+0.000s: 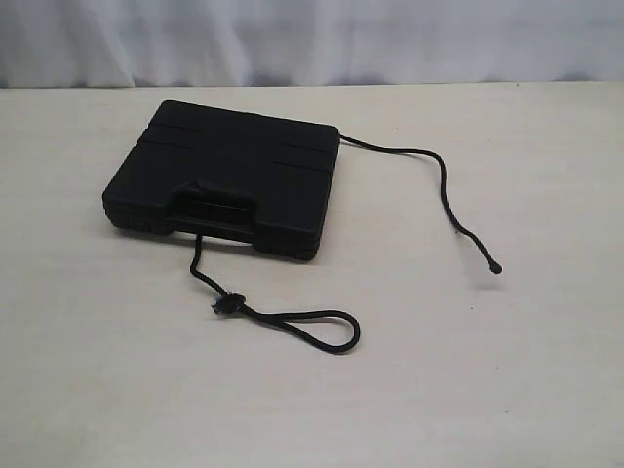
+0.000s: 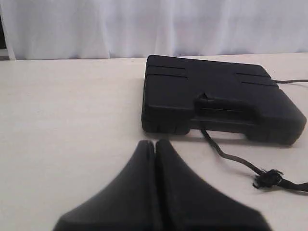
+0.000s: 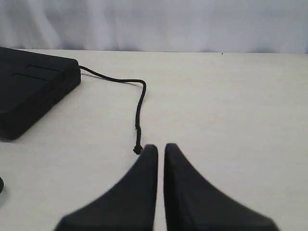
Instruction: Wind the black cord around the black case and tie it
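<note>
The black case point(image 1: 224, 180) lies flat on the table, its handle side toward the front. The black cord point(image 1: 444, 180) passes under it. One part leaves the front edge, runs to a small knot point(image 1: 226, 305) and ends in a loop point(image 1: 358, 333). The other part leaves the right rear corner and ends in a knobbed tip point(image 1: 496, 268). Neither gripper shows in the exterior view. My left gripper point(image 2: 155, 142) is shut and empty, short of the case point(image 2: 216, 96) and left of the knot point(image 2: 269, 178). My right gripper point(image 3: 161, 147) is shut and empty well above the table, short of the tip point(image 3: 137, 150).
The pale wooden table point(image 1: 487, 390) stretches on all sides of the case. A white curtain point(image 1: 312, 39) hangs behind the table's far edge. The case's corner point(image 3: 29, 91) shows in the right wrist view.
</note>
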You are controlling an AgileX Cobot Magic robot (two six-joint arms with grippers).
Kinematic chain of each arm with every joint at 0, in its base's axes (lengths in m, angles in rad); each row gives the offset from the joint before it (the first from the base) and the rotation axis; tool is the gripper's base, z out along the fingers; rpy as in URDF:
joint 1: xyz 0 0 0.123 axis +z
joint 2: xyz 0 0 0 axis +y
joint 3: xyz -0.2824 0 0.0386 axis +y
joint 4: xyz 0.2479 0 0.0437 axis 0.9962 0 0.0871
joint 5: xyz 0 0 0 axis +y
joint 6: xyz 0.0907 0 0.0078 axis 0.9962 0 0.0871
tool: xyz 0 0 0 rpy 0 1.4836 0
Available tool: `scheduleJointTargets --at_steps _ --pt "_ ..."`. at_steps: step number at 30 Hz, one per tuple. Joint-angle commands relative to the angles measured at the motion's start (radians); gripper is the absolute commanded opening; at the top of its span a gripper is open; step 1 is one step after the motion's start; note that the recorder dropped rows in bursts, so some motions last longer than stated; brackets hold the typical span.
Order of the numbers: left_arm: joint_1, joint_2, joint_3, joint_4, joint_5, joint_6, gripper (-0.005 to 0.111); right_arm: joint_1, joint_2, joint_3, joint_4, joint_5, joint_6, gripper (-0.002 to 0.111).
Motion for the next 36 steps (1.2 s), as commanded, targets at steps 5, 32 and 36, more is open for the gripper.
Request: scheduleJointTargets --at_steps 5,32,36 --pt "0.000 -0.003 0.003 -0.059 -0.417 -0.005 0.000 -0.002 -0.001 0.003 -0.119 -0.127 -0.002 0.005" --pt "-0.068 1.120 -0.820 1.305 -0.345 -0.678 0.000 0.001 -0.001 0.003 0.417 -0.306 0.002 0.005" --pt "-0.168 1.271 -0.854 1.463 -0.211 -0.675 0.000 0.001 -0.001 0.003 0.417 -0.306 0.002 0.005"
